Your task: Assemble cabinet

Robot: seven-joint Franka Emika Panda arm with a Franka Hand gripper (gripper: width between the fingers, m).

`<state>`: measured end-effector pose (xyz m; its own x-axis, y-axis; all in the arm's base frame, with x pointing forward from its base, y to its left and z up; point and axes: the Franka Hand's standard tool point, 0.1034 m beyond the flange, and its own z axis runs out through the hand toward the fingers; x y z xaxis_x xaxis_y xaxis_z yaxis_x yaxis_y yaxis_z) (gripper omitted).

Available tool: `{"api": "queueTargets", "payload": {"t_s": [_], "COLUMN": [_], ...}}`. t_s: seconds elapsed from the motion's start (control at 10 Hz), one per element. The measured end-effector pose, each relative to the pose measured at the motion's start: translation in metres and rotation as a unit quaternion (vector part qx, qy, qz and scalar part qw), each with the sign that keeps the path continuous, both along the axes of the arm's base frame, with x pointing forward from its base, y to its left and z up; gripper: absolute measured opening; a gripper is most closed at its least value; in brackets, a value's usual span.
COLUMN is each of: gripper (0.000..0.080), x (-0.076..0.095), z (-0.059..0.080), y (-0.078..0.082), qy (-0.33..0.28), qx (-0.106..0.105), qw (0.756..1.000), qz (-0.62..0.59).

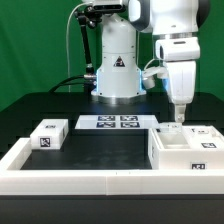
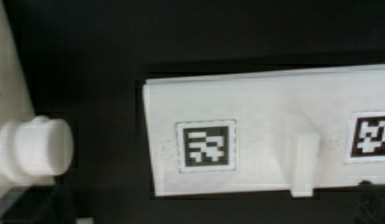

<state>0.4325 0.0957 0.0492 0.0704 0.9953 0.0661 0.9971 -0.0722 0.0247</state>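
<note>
The arm reaches forward from its base (image 1: 117,60) with the wrist turned straight down, so the gripper (image 1: 177,114) hangs just above the cabinet body (image 1: 183,152) at the exterior view's right. Its fingers are spread fully open. The base carries a triangular label (image 1: 118,62). The wrist view shows a square tag (image 2: 207,143) on a white surface, with no legible writing.

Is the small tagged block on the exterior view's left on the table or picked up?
On the table: the block rests flat there, while the gripper hangs over the cabinet body.
</note>
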Motion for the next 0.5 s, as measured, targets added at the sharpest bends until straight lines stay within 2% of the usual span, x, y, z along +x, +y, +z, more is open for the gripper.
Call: {"api": "queueTargets", "payload": {"t_s": [0.3,0.5], "gripper": [0.0796,0.0796], "x": [-0.009,-0.013], "z": [-0.014,-0.019], "y": [0.003,0.006], "qy": [0.010,0.015], "qx": [0.006,0.007], "qw": [1.000,1.000], "qz": [-0.004,-0.006]}}
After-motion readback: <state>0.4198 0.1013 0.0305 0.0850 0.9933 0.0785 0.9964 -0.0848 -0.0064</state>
